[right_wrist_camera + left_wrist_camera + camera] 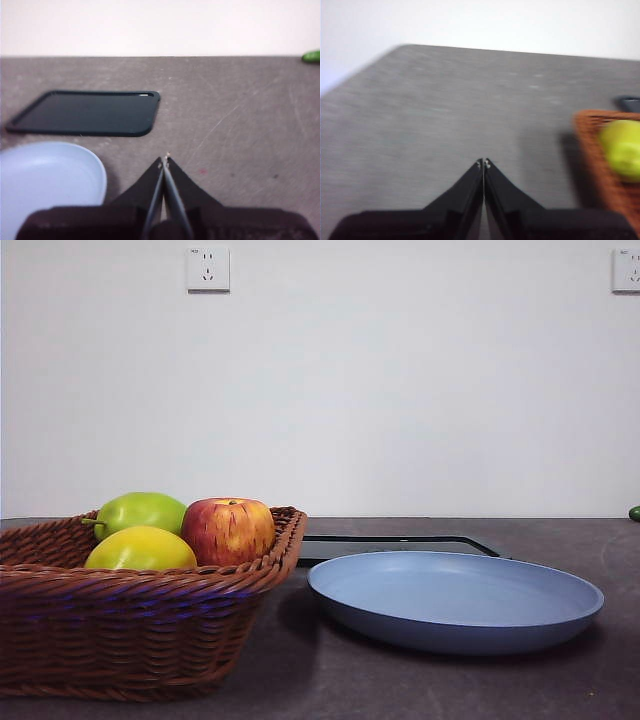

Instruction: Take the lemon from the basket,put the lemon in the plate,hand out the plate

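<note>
With both grippers clenched empty, open your left gripper (483, 162) and approach the lemon (141, 549), at the apple's (228, 530) nine o'clock in the basket (120, 625).

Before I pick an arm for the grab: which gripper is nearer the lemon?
Left. The left gripper, shut, hangs over bare table beside the basket holding the lemon. The right gripper, shut, is by the plate, with no lemon in view.
</note>
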